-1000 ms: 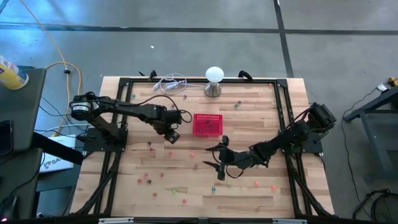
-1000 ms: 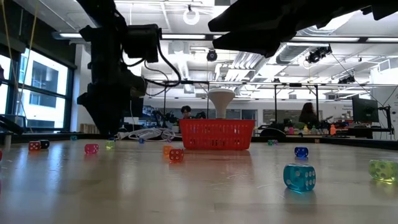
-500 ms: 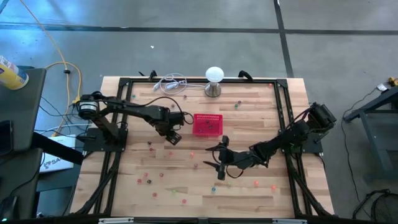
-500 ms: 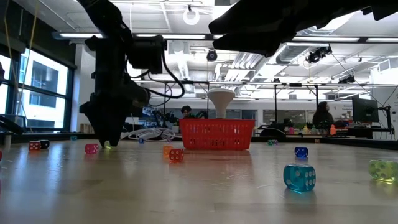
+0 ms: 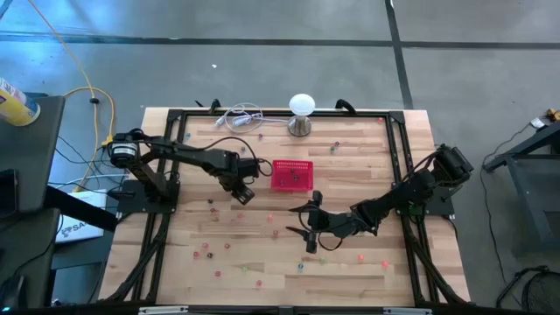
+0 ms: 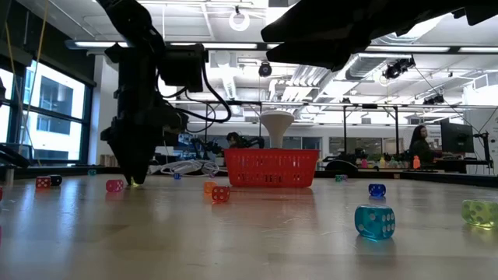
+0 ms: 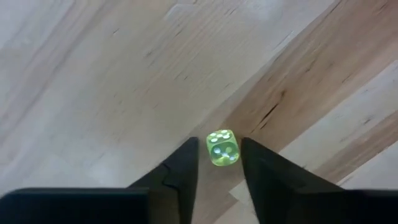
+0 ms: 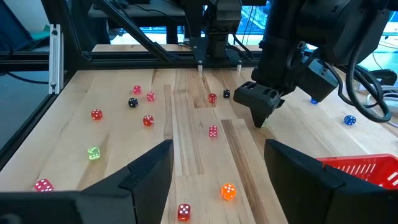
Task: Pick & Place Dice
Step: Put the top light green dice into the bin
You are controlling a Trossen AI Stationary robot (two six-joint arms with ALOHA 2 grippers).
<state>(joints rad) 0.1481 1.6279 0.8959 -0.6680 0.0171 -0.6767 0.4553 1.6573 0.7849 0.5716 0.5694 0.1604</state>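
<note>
The left arm reaches in from the table's left edge, stretched toward the red mesh basket (image 5: 291, 175), with its wrist bent steeply down so that the left gripper (image 5: 244, 194) stands tips-down on the wooden table (image 5: 175, 245), just to the left of the basket and slightly nearer the front edge. In the left wrist view its two dark fingers (image 7: 184, 163) are drawn in narrow around a yellow-green die (image 7: 222, 148) that sits on the wood between them; a thin gap shows on either side, so whether the pads touch it cannot be told. In the low view the gripper (image 6: 137, 173) is down at the table surface to the left of the basket (image 6: 271, 168).

The white ball lamp (image 5: 301, 107) stands behind the basket at the far edge.

The rest of the dice (image 5: 210, 254) lie scattered over the table, most of them in front of the basket and to its front left, a few beyond it toward the far edge. In the low view a red die (image 6: 374, 221) and an orange one (image 6: 220, 194) lie in front of the basket.

The right arm comes from the table's right edge, folded low and lying almost level, its right gripper (image 5: 306, 229) in front of the basket with the fingers (image 8: 148, 169) spread wide and nothing between them.
</note>
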